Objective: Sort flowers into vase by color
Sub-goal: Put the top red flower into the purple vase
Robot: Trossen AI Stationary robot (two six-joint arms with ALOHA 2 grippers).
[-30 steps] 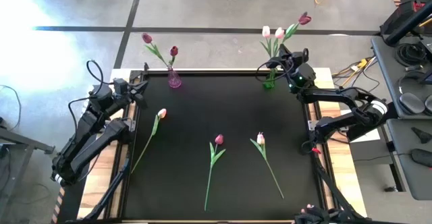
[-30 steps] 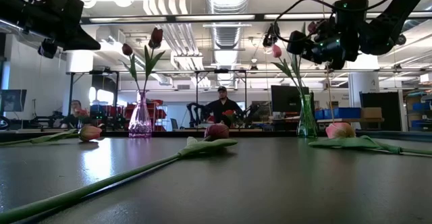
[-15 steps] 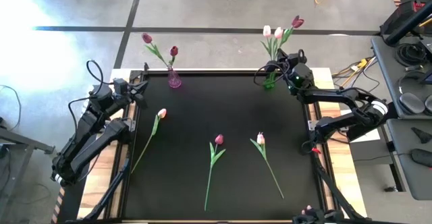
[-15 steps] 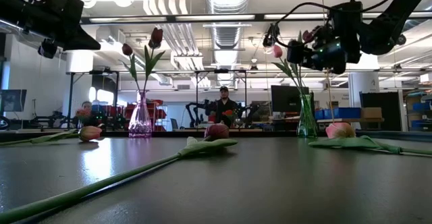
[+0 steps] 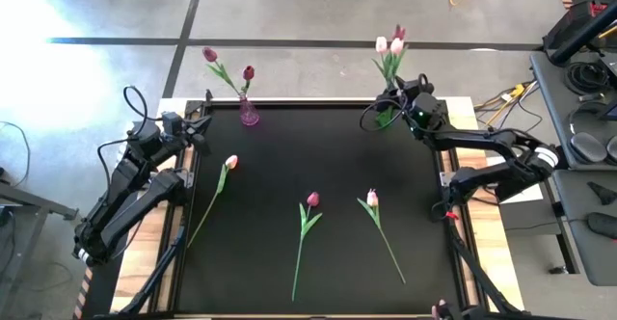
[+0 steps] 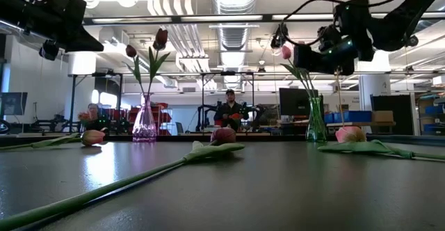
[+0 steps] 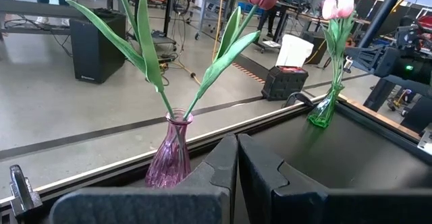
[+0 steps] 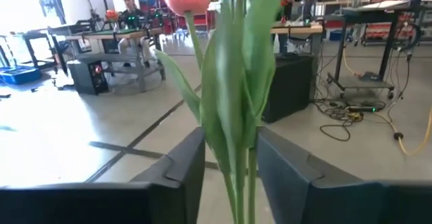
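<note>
A green vase stands at the table's far right edge with two pale pink tulips and one magenta tulip in it. My right gripper is just above that vase, with the stems between its fingers. A purple vase at the far left holds two magenta tulips. My left gripper is shut and empty beside it. Flat on the mat lie a pale tulip, a magenta tulip and another pale tulip. My right gripper is opening around the magenta tulip's stem with its leaves between its two fingers, a little above the green vase's mouth. The fingers come level from the table's right side and lie across the stem. The tulip stands nearly upright, its lower end down in the vase.
The black mat has free room between the lying tulips. Beyond the far edge is bare floor. A side table with gear stands to the right. People and workbenches show in the room behind.
My right gripper has moved a little toward the table's left, over the green vase. The magenta tulip between its fingers has swung from leaning right to nearly upright, and its head now stands beside the pale heads.
</note>
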